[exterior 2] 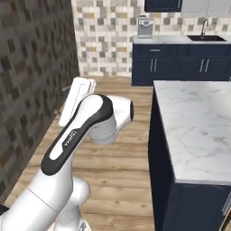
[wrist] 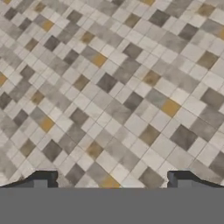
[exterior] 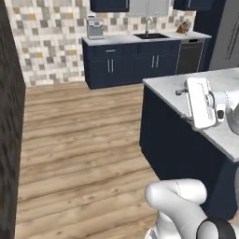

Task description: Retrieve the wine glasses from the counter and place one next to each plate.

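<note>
The counter [exterior: 121, 39] runs as a long strip across the top of the left base view, its long axis going left to right against the mosaic tile wall [exterior: 51, 42], and it appears again at the upper right of the right base view. A black sink [exterior: 150, 36] with a thin faucet is set into it right of centre, a silver coffee machine [exterior: 95, 28] stands at its left end, and a knife block [exterior: 183, 28] sits near its right end. No wine glass or plate can be made out on it at this size. The marble island [exterior: 219, 130] fills the right middle of the left base view and the right half of the right base view, with a bare top. The gripper [wrist: 109, 179] shows in the hand view as two dark fingertips [wrist: 41, 178] at the bottom corners, spread wide apart with nothing between them, facing the patterned tiles. The white arm [exterior 2: 85, 122] bends across the left of the right base view; a dark band on it bears small lettering, too blurred to read.
</note>
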Robot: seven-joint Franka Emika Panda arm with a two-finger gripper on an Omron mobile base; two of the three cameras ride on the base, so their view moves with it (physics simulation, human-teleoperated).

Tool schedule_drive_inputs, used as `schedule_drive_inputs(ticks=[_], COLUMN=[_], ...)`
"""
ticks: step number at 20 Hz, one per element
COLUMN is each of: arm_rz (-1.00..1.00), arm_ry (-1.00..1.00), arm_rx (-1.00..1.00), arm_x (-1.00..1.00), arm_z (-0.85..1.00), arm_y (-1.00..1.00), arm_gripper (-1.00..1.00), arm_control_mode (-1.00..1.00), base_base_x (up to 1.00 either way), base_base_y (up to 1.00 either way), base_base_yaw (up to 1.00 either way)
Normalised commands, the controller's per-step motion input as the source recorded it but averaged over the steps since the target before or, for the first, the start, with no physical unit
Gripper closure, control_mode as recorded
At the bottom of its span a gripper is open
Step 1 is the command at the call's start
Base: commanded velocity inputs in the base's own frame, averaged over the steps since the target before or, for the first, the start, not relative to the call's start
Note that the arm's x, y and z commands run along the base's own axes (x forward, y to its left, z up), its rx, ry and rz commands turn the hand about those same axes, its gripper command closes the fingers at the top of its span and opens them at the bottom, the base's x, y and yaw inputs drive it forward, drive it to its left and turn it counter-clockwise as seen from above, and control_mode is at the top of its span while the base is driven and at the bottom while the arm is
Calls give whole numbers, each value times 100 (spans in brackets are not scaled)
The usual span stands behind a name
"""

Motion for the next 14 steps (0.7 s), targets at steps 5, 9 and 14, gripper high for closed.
schedule_drive_inputs(ticks=[5,9,14], arm_rz=[0,0,0], arm_ry=[0,0,0], arm_rx=[0,0,0], arm_x=[0,0,0], arm_z=[0,0,0], arm_y=[0,0,0], arm_gripper=[-100,-100,-100], arm_control_mode=[100,100,100], base_base_x=[100,100,100], base_base_y=[100,100,100], base_base_yaw=[-36,-37,-40])
